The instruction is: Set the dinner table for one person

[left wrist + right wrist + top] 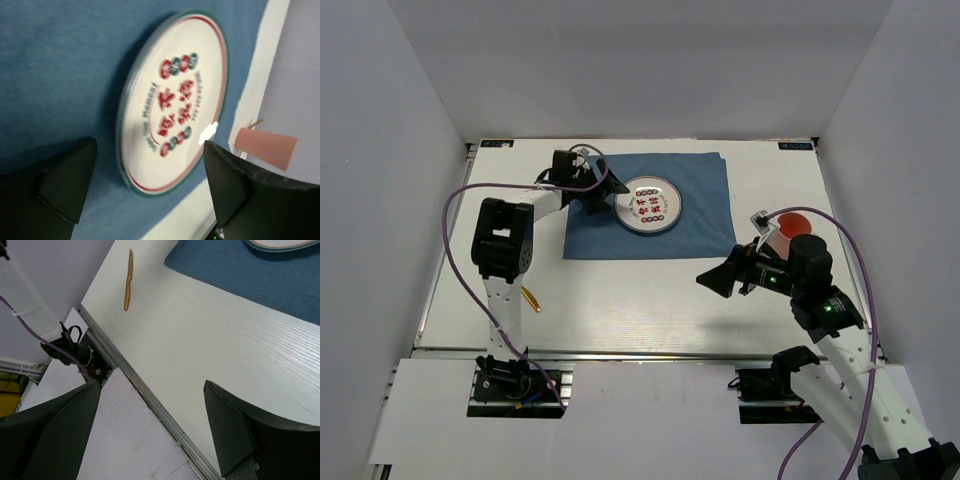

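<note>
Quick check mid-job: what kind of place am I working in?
Probably a lab test enclosure, not a home: plain white walls box in the dinner table, and purple cables trail over it.

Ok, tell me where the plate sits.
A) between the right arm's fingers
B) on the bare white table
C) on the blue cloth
C: in the top view the plate lies on the blue cloth, well inside its edges.
</note>
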`<action>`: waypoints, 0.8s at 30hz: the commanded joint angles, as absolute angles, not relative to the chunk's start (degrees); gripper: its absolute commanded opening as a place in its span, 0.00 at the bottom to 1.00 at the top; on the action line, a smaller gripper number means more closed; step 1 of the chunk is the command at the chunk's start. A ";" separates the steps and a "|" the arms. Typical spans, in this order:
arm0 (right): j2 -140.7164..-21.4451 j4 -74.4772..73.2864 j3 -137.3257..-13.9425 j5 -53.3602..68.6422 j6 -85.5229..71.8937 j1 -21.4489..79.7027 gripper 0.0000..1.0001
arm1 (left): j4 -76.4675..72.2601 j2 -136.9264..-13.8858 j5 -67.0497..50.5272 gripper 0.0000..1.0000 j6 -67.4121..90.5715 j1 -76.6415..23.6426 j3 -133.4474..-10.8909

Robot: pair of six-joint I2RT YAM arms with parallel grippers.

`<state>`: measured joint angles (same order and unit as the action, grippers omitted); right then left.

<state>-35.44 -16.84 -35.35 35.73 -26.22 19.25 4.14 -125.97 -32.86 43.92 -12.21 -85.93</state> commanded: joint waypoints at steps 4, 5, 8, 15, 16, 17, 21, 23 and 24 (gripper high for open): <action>-40.23 -19.84 -40.25 28.67 -24.52 19.25 0.89 | 11.66 -113.31 -22.61 0.98 41.49 -12.66 -87.27; -41.47 -21.34 -42.69 21.87 -25.22 18.99 0.89 | 13.60 -111.90 -20.33 0.98 41.22 -12.66 -87.45; -48.06 -28.10 -48.75 0.76 -27.76 19.07 0.89 | 24.76 -106.54 -9.78 0.98 41.57 -13.18 -89.47; -64.68 -33.75 -60.98 -26.52 -29.09 16.53 0.89 | 40.50 -92.56 6.76 0.98 38.68 -12.66 -83.68; -67.30 -33.92 -61.69 -28.63 -29.27 15.65 0.89 | 41.21 -89.76 7.03 0.98 37.28 -12.05 -82.45; -68.54 -33.32 -62.13 -29.52 -28.83 15.21 0.89 | 41.66 -88.26 6.34 0.98 36.40 -12.04 -79.22; -74.69 -31.65 -62.40 -32.08 -27.78 12.14 0.86 | 41.05 -82.01 4.66 0.98 31.82 -12.04 -71.29; -75.84 -29.63 -61.70 -31.29 -26.37 11.17 0.85 | 40.78 -79.99 2.91 0.98 30.24 -12.04 -69.17; -76.81 -28.40 -61.87 -30.77 -26.11 10.64 0.84 | 40.52 -79.55 2.73 0.98 29.89 -12.56 -67.78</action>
<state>-75.96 -31.33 -60.69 -27.07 -27.57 11.84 38.92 -81.73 3.20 33.74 -12.12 -70.46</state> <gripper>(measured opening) 0.842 0.982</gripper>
